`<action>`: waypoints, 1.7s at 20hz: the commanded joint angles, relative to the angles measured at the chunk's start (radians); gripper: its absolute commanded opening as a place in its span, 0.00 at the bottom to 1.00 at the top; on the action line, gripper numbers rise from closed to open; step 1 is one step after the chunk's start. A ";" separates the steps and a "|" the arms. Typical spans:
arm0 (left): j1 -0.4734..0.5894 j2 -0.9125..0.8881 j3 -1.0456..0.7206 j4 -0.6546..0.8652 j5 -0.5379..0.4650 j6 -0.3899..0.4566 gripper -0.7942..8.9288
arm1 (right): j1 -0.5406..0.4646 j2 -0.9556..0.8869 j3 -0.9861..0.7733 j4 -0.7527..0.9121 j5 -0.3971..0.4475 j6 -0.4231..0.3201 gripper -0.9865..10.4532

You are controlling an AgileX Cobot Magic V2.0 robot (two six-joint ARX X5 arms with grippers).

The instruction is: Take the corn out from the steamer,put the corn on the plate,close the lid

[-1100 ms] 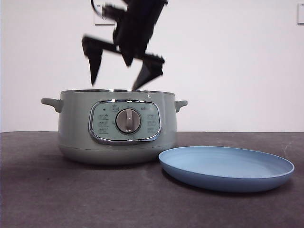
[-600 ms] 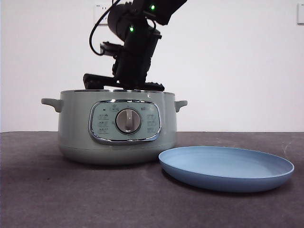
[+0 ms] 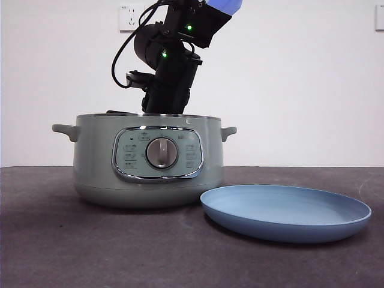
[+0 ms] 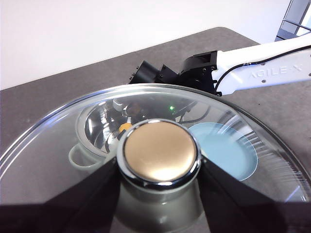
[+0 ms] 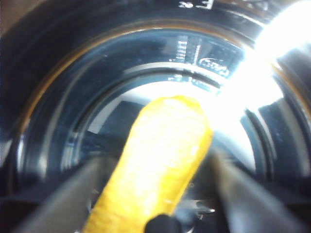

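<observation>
The pale green steamer (image 3: 96, 174) stands open at the left of the table. Beside it on the right lies the light-blue plate (image 3: 288, 210). My right arm (image 3: 171, 66) reaches down into the pot, so the rim hides the gripper in the front view. In the right wrist view the yellow corn (image 5: 155, 165) lies blurred between the spread jaws of my right gripper (image 5: 158, 167). My left gripper (image 4: 160, 167) is shut on the knob (image 4: 160, 151) of the glass lid (image 4: 58, 145), held high above the table. Through the glass I see the steamer (image 4: 97, 126), corn (image 4: 125, 127) and plate (image 4: 223, 150).
The dark table (image 3: 60, 252) runs bare in front of the pot and plate. A white wall with a socket (image 3: 132, 18) stands behind. The right arm's white link (image 4: 252, 73) comes in from the plate's side.
My right gripper came down from above the steamer, jaws spread, and sank below the rim to the corn. The steamer and plate have not moved.
</observation>
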 commanded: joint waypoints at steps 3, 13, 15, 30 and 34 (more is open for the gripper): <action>-0.003 -0.010 0.018 0.043 0.008 -0.005 0.07 | 0.003 -0.021 -0.003 0.022 -0.023 -0.006 0.08; -0.003 -0.010 0.018 0.042 0.007 -0.002 0.07 | -0.028 -0.578 -0.004 -0.214 0.090 -0.076 0.08; -0.003 -0.010 0.018 0.042 0.007 -0.003 0.07 | -0.064 -0.648 -0.022 -0.282 0.090 -0.087 0.08; -0.003 -0.010 0.018 0.042 0.010 -0.004 0.07 | -0.262 -1.032 -0.856 0.077 -0.058 0.036 0.08; -0.003 -0.010 0.018 0.041 0.014 -0.006 0.07 | -0.266 -0.972 -1.049 0.289 -0.106 0.117 0.08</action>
